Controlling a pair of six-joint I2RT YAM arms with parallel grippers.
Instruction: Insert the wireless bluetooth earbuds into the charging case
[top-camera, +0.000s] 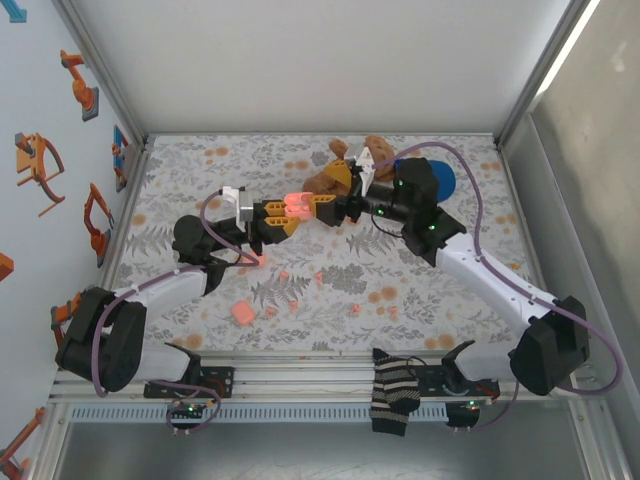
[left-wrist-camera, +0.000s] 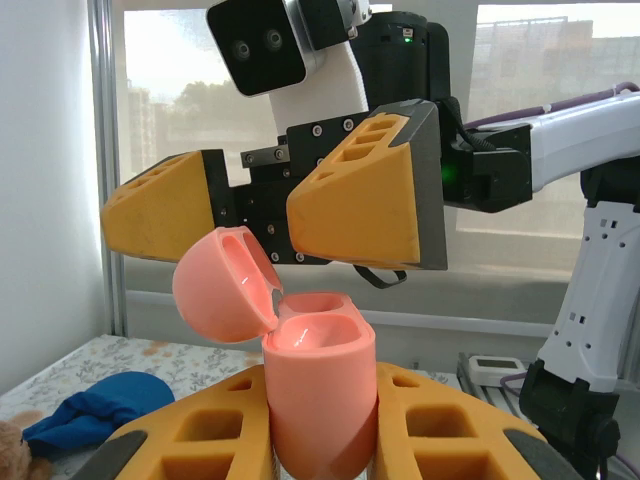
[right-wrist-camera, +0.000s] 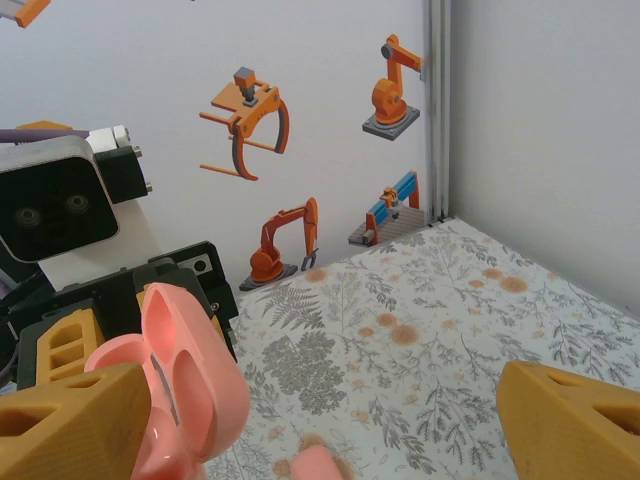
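Observation:
My left gripper (top-camera: 296, 207) (left-wrist-camera: 320, 420) is shut on a pink charging case (top-camera: 297, 206) (left-wrist-camera: 318, 385), holding it upright above the table. The case's lid (left-wrist-camera: 225, 285) (right-wrist-camera: 190, 385) hangs open and both sockets look empty. My right gripper (top-camera: 340, 204) (left-wrist-camera: 262, 210) (right-wrist-camera: 320, 430) faces the case, open, with nothing between its orange fingers (right-wrist-camera: 70, 425); its left finger is beside the lid. Several tiny pink earbuds (top-camera: 283, 276) lie scattered on the floral table (top-camera: 450, 290), in front of and below both grippers.
A second pink case (top-camera: 241, 313) lies near the front left. A brown plush toy (top-camera: 345, 165) and a blue cloth (top-camera: 440, 180) (left-wrist-camera: 85, 415) sit at the back. A striped sock (top-camera: 393, 390) hangs over the front rail. Walls close off the left and back.

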